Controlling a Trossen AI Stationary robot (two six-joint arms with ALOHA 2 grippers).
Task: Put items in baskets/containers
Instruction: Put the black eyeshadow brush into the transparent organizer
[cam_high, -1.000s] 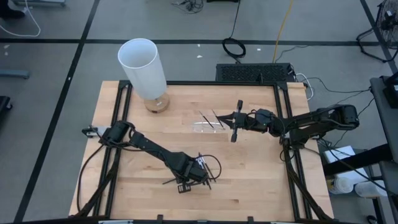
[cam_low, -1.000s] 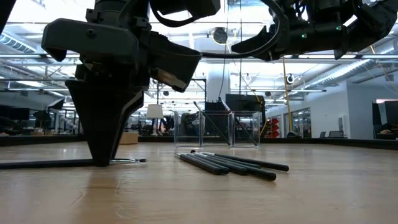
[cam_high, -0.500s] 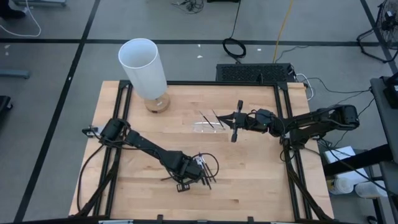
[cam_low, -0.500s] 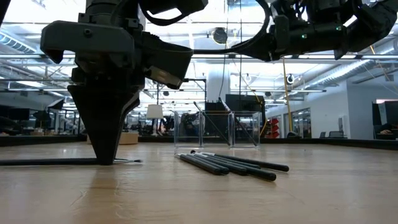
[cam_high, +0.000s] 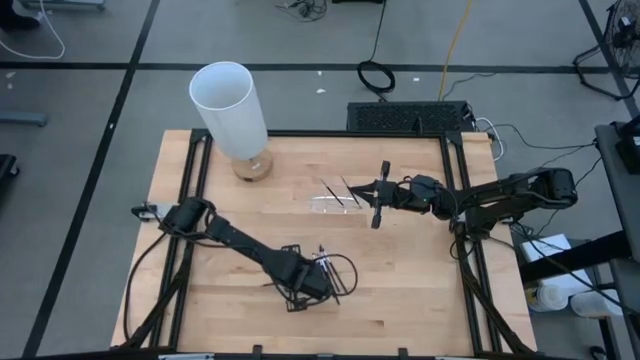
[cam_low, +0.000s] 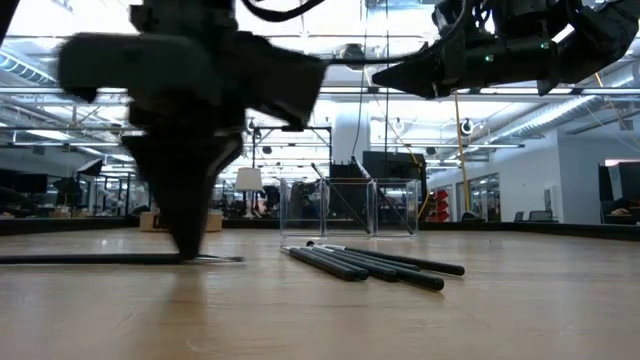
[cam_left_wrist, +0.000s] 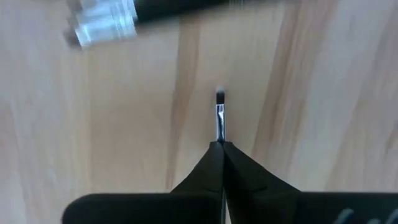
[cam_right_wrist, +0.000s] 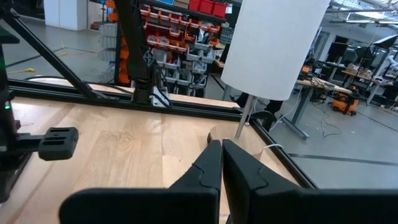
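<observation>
Tightly, left tool pinching brush.

A grey floor crossed by dark lines surrounds the wooden table — cables trail over it. Beyond the table lies an open hall with bright ceiling lights, glass partitions and dark frames — and shelves of red bins along one side.
</observation>
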